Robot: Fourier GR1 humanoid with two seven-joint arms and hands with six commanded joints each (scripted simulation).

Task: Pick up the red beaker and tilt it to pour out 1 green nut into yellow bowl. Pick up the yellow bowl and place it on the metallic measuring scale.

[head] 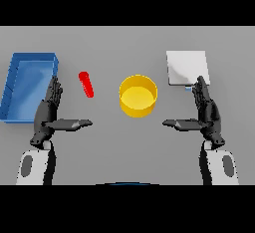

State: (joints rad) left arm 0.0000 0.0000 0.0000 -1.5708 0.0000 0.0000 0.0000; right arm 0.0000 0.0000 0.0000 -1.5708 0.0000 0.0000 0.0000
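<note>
— Presently: left hand [50,111] low at the table's left, fingers straight and pressed together pointing away, thumb stretched inward toward the centre. Holding nothing.

— And the other side?

— Mirrored. Right hand [205,111] low at right, fingers straight and together, thumb stretched inward. Also holding nothing. Judged a ready stance, palms facing the work between them.

— Location of the task items?

— Red beaker [86,84] standing upright on the grey table [124,147], just beyond and right of the left hand, apart from it. Yellow bowl [138,95] upright at centre, between the two hands, well apart from both. Metallic measuring scale [186,67] at the far right, just beyond the right fingertips. Blue tray [25,85] at far left, beside the left hand.

— Green nut?

— Not discernible; bowl interior shows only yellow.

— Reason for the layout?

— Judged: beaker nearest the left hand for the pour, scale nearest the right for the bowl. Neither step begun.
</note>
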